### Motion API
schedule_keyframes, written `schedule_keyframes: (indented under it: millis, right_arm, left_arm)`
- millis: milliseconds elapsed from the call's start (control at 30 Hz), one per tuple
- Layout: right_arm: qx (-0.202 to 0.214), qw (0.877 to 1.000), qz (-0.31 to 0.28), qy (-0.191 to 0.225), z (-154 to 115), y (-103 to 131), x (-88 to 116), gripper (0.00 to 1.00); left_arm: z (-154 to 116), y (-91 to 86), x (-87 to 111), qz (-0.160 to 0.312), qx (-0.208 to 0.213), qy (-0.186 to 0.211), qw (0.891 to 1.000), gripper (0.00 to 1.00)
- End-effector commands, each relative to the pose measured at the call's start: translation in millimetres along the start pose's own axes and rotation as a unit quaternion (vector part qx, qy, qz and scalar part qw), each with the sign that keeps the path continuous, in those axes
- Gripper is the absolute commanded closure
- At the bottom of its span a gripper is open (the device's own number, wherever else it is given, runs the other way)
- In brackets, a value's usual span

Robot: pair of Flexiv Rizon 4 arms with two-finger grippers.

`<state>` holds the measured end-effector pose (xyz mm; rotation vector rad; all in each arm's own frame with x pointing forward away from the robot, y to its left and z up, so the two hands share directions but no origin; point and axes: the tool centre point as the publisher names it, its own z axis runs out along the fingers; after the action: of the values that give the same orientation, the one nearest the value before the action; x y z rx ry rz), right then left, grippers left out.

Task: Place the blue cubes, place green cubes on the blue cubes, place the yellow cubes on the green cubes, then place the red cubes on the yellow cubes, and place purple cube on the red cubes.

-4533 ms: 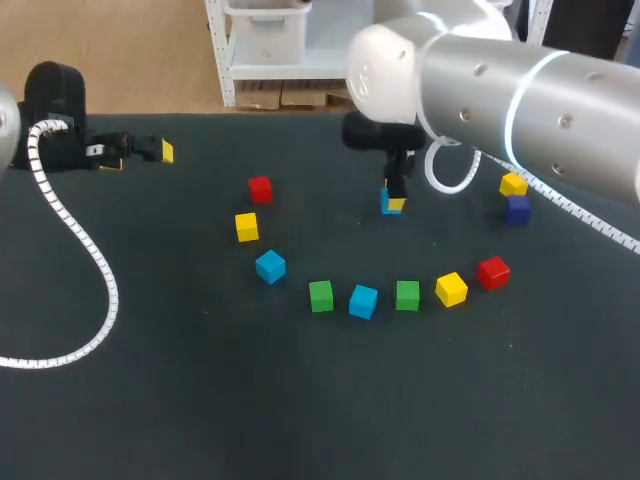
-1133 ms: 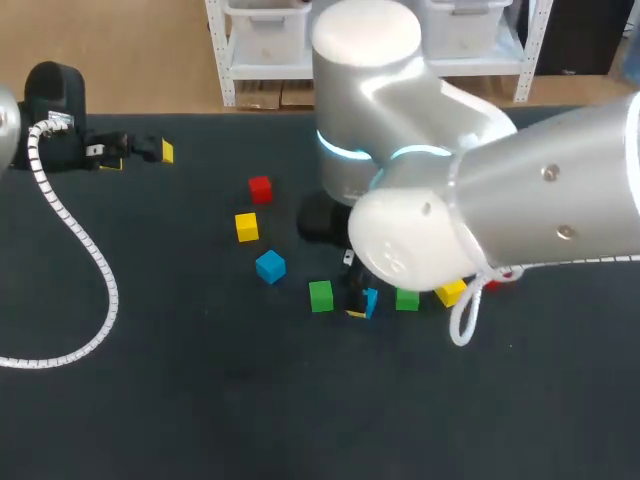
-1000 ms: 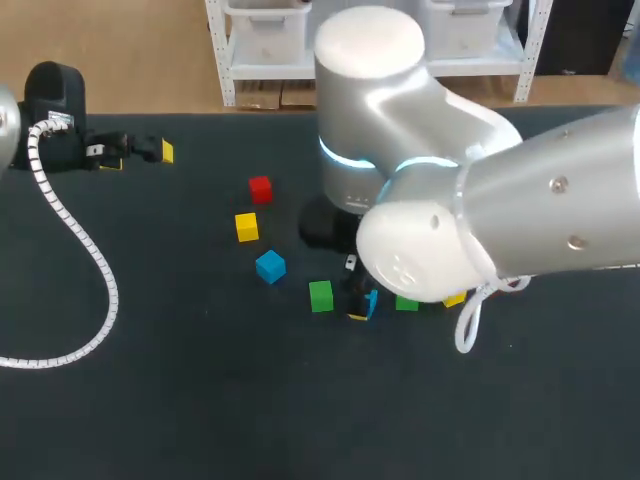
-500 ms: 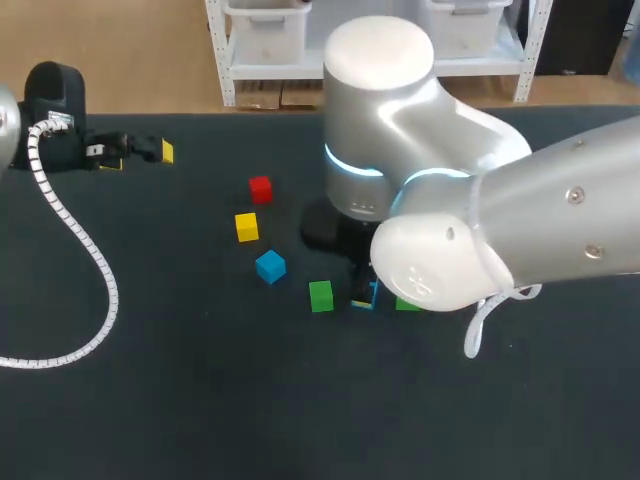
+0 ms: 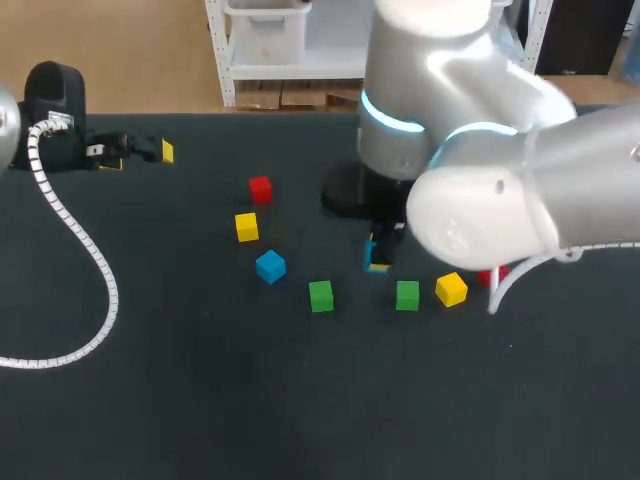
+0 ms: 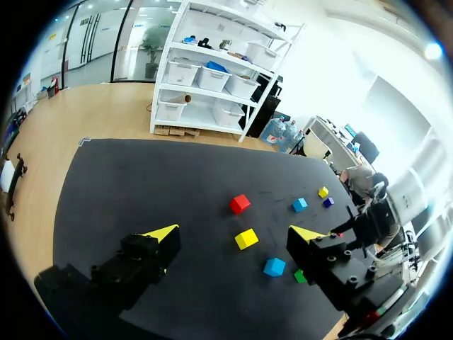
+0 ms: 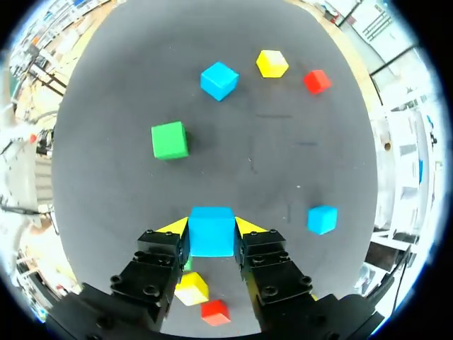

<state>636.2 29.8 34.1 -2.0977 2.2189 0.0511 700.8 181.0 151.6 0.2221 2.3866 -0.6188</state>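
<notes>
My right gripper is shut on a blue cube, both yellow tips pressing its sides. In the head view the right gripper holds it just behind the row of cubes. A second blue cube lies to the left, and a third blue cube lies beside the gripper. Green cubes, yellow cubes and red cubes are scattered around. A purple cube lies far off in the left wrist view. My left gripper is open at the table's far left.
My right arm's bulky body hides the table's back right part in the head view. A white coiled cable loops over the table's left side. Between the left gripper's fingers a red, a yellow and a blue cube show on the mat beyond, in the left wrist view.
My right gripper closed on the blue cube in the middle of the front row and carried it away from the row, toward the table's far side. The left arm kept still.
</notes>
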Motion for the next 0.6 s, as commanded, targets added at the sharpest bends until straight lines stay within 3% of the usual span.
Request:
schedule_keyframes:
  millis: [33,400,600]
  right_arm:
    - [-0.029,0.999,-0.023,-0.006,-2.9,-14.4,-8.4,0.67]
    - [-0.02,0.996,-0.081,0.026,-6.9,-51.1,-26.6,0.62]
    - [-0.02,0.996,-0.078,0.029,-5.7,-68.0,-29.7,0.66]
  left_arm:
    - [-0.5,2.6,1.6,0.001,0.006,-0.003,1.0,0.0]
    - [-0.5,2.6,1.6,0.001,0.006,-0.003,1.0,0.0]
    - [-0.5,2.6,1.6,0.001,0.006,-0.003,1.0,0.0]
